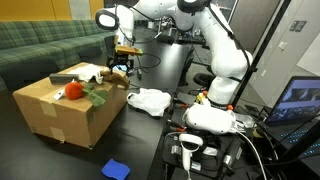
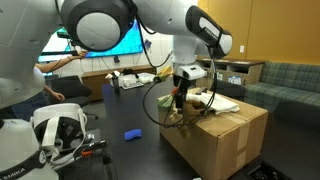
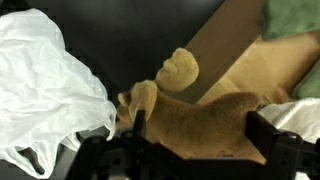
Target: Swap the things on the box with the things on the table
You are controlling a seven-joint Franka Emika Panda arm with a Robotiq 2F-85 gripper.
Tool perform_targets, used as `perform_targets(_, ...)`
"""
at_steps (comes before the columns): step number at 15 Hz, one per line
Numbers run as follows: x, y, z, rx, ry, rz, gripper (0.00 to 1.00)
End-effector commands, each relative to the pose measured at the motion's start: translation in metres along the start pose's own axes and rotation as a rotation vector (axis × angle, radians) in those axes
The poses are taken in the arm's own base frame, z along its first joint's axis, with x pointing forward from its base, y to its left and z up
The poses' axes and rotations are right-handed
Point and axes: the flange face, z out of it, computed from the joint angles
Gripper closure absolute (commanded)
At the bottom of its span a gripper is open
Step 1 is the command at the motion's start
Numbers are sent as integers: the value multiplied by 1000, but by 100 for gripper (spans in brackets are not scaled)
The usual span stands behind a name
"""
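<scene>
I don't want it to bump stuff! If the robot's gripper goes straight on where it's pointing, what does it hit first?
Probably the tan furry plush toy, right ahead of the gripper, jaws open; how near is unclear.

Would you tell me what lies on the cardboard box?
A red object, a green leafy piece, a white item and a brown plush toy below the tool; the box surface beneath is partly hidden.

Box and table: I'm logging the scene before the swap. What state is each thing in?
gripper: open, jaws astride the plush toy.
plush toy: lying on the box, not gripped.
box: shut, upright, things on top.
plastic bag: crumpled on the table.
red flower: lying on the box.
</scene>
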Motion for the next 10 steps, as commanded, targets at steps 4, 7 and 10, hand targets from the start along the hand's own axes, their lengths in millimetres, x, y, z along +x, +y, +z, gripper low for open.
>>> perform_targets(4,-25,-42,-60,77,57,-172,0)
perform_targets(7,-32,-66,-97,108,154,-222,0)
perform_targets(10,-43,-88,-126,137,223,-286,0)
